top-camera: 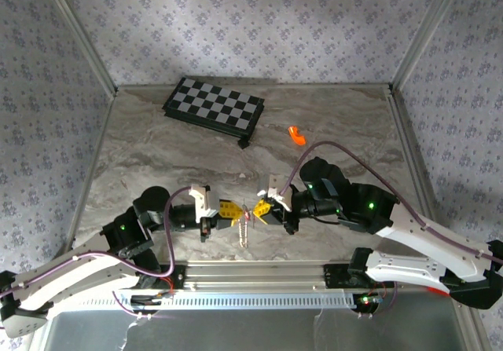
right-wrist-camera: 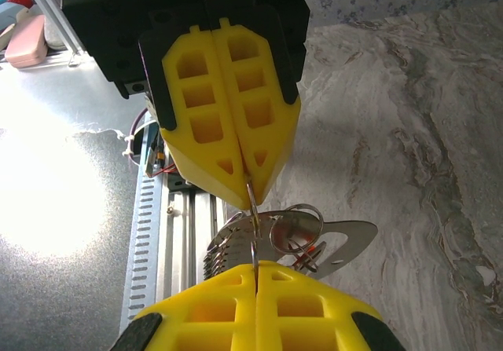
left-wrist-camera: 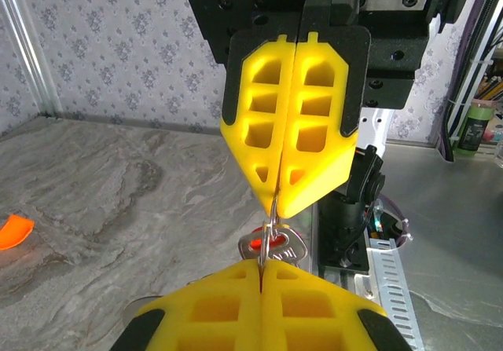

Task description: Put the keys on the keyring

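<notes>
My left gripper (top-camera: pixel 233 213) and right gripper (top-camera: pixel 262 208) meet tip to tip high over the table's near middle, both shut. A thin silver keyring (left-wrist-camera: pixel 272 224) runs edge-on between the two pairs of yellow fingertips, pinched by each. In the left wrist view my left gripper (left-wrist-camera: pixel 262 265) is at the bottom and the right gripper's fingers (left-wrist-camera: pixel 314 131) come down from above. Keys (left-wrist-camera: pixel 277 245), silvery with red showing, hang on the ring. In the right wrist view my right gripper (right-wrist-camera: pixel 255 266) holds the keyring (right-wrist-camera: pixel 253 224), with toothed keys (right-wrist-camera: pixel 232 245), a smaller ring (right-wrist-camera: pixel 297 224) and a silver oval tag (right-wrist-camera: pixel 350 237) hanging beside it.
A black-and-white chequered board (top-camera: pixel 214 106) lies at the back of the marble table (top-camera: pixel 157 155). A bright orange piece (top-camera: pixel 296 135) lies right of the board, and in the left wrist view the orange piece (left-wrist-camera: pixel 14 231) is at the left edge. A metal rail (top-camera: pixel 259 272) runs along the near edge.
</notes>
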Available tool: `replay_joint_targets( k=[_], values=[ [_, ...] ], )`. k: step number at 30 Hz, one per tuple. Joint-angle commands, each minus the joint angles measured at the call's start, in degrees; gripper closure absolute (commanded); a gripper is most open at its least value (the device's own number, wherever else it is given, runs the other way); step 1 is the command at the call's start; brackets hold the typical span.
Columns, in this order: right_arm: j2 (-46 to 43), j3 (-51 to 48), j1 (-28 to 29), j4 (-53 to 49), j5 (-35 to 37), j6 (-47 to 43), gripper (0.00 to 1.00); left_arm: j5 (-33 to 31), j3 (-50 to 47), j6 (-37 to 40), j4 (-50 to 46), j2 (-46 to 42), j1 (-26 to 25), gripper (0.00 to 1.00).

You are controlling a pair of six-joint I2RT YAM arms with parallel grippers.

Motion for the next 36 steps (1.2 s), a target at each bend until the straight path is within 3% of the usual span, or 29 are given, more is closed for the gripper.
replay_joint_targets(
  k=[1,36],
  values=[
    [-1.1,0.6,0.2,1.3,-0.8,-1.0,1.0,-0.3,0.0,0.9,3.3,-0.7,-0.4,1.0],
    [-1.5,-1.2,-1.3,5.6,-2.0,0.0,1.0,-0.9,-0.2,1.1,4.1,-0.5,-0.3,1.0]
  ],
)
